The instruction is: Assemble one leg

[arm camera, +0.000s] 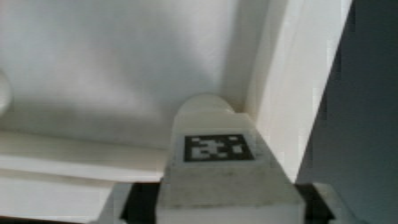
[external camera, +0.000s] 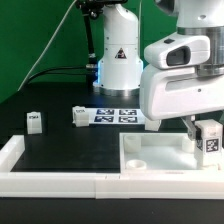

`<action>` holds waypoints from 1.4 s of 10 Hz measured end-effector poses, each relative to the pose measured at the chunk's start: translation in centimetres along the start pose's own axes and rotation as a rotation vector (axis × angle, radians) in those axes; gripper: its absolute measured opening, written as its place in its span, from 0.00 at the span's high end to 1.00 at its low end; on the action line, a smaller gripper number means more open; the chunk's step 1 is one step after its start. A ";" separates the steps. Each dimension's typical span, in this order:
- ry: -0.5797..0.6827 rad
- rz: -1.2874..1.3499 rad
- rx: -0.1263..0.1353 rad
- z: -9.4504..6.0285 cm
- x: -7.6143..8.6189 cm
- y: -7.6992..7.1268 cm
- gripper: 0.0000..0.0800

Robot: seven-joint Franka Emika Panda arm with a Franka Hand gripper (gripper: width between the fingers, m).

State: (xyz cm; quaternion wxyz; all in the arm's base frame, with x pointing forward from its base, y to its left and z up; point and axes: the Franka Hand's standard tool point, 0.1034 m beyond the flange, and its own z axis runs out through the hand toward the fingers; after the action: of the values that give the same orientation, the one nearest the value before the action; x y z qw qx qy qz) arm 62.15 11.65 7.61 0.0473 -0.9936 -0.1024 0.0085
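My gripper (external camera: pixel 208 135) is shut on a leg (external camera: pixel 209 139), a small white block with a black-and-white tag, and holds it over the right corner of the large white square piece (external camera: pixel 160 152). In the wrist view the held leg (arm camera: pixel 217 160) fills the space between the dark fingers (arm camera: pixel 143 203), with the square piece's raised rim (arm camera: pixel 285 80) just beyond its tip. Three more legs stand on the black table, one at the exterior view's left (external camera: pixel 34 121), one near the middle (external camera: pixel 79 116) and one partly hidden by the arm.
The marker board (external camera: pixel 112 115) lies behind the square piece. A white rail (external camera: pixel 60 182) runs along the table's front edge and left side. The robot's white base (external camera: pixel 118 60) stands at the back.
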 end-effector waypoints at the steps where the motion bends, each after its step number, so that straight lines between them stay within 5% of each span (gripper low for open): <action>1: 0.000 0.083 0.005 0.0 0.0 0.0 0.64; 4: 0.040 0.536 0.024 0.1 0.0 -0.1 0.64; 6: 0.061 0.846 0.077 0.1 0.1 0.2 0.64; 8: 0.045 1.124 0.098 0.1 0.2 0.2 0.64; 13: 0.013 1.550 0.118 0.1 0.3 0.2 0.64; 14: 0.018 1.471 0.117 0.1 0.3 0.1 0.53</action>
State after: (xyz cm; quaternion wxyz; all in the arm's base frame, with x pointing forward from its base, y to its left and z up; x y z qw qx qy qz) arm 62.44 11.58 7.46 0.0832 -0.8014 0.5912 0.0355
